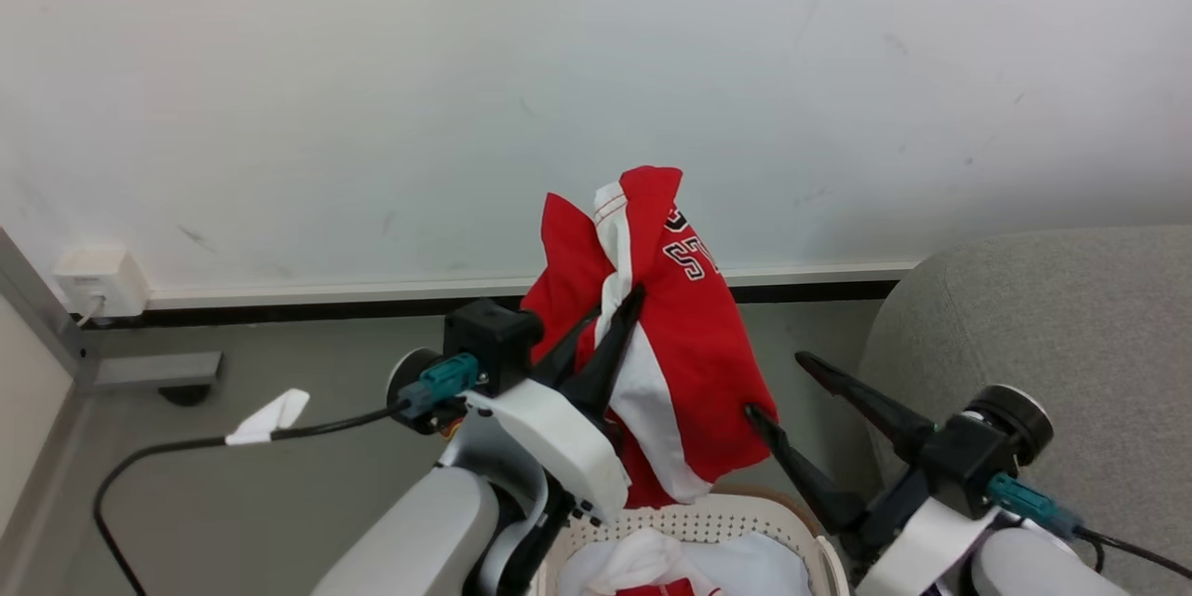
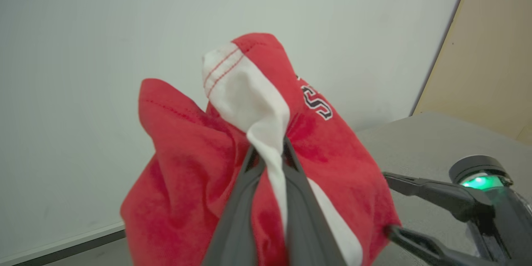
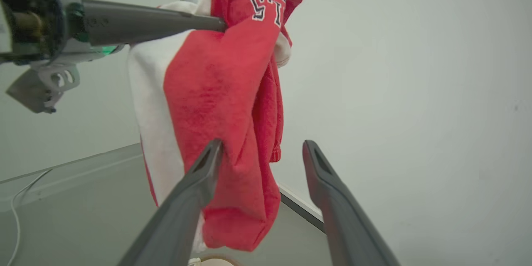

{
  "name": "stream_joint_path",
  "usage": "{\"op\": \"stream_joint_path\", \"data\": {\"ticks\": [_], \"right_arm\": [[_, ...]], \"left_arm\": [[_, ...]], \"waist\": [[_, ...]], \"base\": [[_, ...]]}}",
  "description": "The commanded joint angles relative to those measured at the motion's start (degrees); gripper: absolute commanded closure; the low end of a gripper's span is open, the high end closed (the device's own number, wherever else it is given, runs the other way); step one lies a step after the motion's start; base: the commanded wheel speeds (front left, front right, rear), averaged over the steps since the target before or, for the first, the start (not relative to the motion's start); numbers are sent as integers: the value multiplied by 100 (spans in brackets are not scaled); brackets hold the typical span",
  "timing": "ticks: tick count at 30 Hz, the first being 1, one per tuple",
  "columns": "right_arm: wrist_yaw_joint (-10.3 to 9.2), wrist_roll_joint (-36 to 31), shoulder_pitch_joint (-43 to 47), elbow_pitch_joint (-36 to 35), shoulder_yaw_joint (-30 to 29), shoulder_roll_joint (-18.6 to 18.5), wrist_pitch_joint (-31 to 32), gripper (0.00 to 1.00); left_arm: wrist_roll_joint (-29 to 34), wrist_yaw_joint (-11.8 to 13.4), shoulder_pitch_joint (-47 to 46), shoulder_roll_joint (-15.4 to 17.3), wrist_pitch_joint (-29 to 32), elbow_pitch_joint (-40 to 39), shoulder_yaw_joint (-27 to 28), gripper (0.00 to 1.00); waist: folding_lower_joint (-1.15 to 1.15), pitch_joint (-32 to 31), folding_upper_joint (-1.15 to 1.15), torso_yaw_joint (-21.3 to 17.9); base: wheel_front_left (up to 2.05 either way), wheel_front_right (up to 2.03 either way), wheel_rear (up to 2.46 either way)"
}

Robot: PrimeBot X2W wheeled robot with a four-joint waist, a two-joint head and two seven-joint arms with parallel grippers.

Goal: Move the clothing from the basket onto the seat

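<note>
Up it comes: the left gripper (image 1: 616,300) is clamped hard on a narrow fold of the clothing (image 1: 689,345), pinching right at the white stripe, and the red garment hangs in the air over the basket (image 1: 694,518), its lowest hem just above the rim. That's a thin bite on slippery fabric, so a quick swing could let it slide out and drop back in. The right gripper (image 1: 775,384) stands spread wide and holds nothing, one finger right against the hanging cloth. It also sits between the garment and the seat (image 1: 1043,317) off to the right, so the fabric may drape over those fingers or snag on the way across. From here I can't tell how much material is inside the pinch. The basket is cut off at the bottom edge, with a white cloth (image 1: 745,568) inside and a scrap of red I can't identify. Only a rounded corner of the seat shows, and the lettering on the garment is folded over.
</note>
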Motion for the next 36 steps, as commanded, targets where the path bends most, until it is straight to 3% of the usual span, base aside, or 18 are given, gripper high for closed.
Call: {"op": "stream_joint_path", "data": {"ticks": [1,12,13,14,17,25,26,27,29,36], "right_arm": [[4,184,-378,275,309,109,10,0],[3,1050,-1370,1823,1491,888,-60,0],[3,1184,-1425,1872,1563,961,-72,55],[3,1340,-1472,1888,1607,1020,-94,100],[3,1678,-1523,1784,1699,1029,-104,100],[3,1835,-1314,1361,1366,867,-111,100],[3,1836,-1278,1316,1298,845,-111,100],[3,1815,-1247,1283,1231,815,-111,100],[3,1792,-1163,1205,1103,778,-108,100],[3,1720,-936,1002,581,554,-108,100]], "left_arm": [[-12,-38,47,-32,16,-8,-60,100],[-156,-258,-14,-291,132,54,-364,100],[-156,-266,-18,-301,135,66,-381,100],[-171,-283,-23,-303,136,81,-389,100],[-184,-264,-25,-263,126,137,-382,100],[-81,-159,-7,-130,124,249,-372,100],[-58,-149,3,-111,110,262,-369,93],[-21,-117,15,-89,89,278,-372,70],[-4,-88,48,-58,49,297,-379,0],[141,-31,164,80,-80,391,-461,0]], "waist": [[0,-7,-1,31],[0,-45,-1,213],[0,-49,-1,236],[0,-51,-1,261],[0,-50,-1,299],[0,-59,-1,315],[0,-61,-1,307],[0,-62,-1,298],[0,-57,-1,276],[0,-22,-1,183]], "base": [[0,0,0],[0,0,0],[0,0,0],[0,0,0],[0,0,0],[0,0,0],[0,0,0],[0,0,0],[0,0,0],[0,0,0]]}}
